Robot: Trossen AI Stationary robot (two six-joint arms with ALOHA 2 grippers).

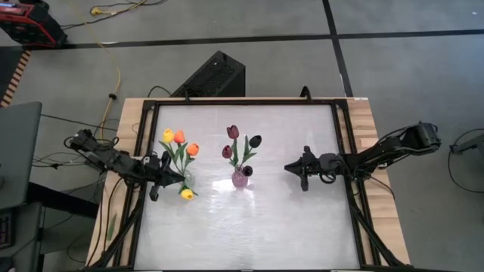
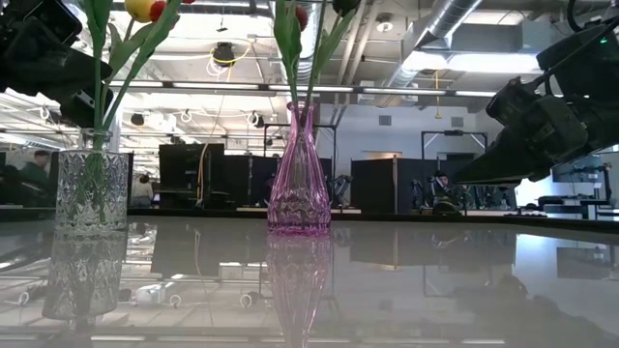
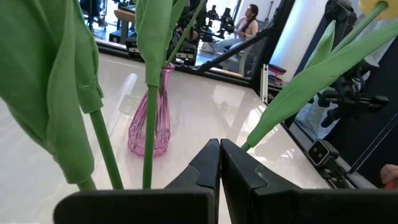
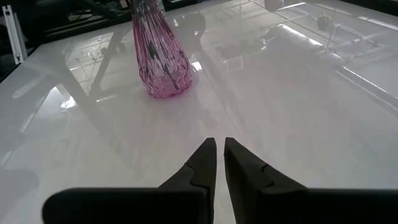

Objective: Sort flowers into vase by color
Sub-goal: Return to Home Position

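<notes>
Sorting looks finished. The yellow and orange artificial tulips (image 1: 179, 137) stand in the clear cut-glass vase (image 2: 91, 193) near the tabletop's (image 1: 287, 227) left edge. The dark maroon tulips (image 1: 233, 132) stand in the pink glass vase (image 1: 240, 179) at its middle. The left end effector (image 3: 219, 144), beside the clear vase, is closed, and the right end effector (image 4: 219, 144), toward the right edge, is slightly open; both are empty.

Pink vase (image 4: 160, 62) stands on the white table (image 4: 298, 124) beyond the right gripper's (image 4: 219, 143) slightly open jaws.

The low view's upper edge cuts off most tulip heads (image 2: 141, 8).
</notes>
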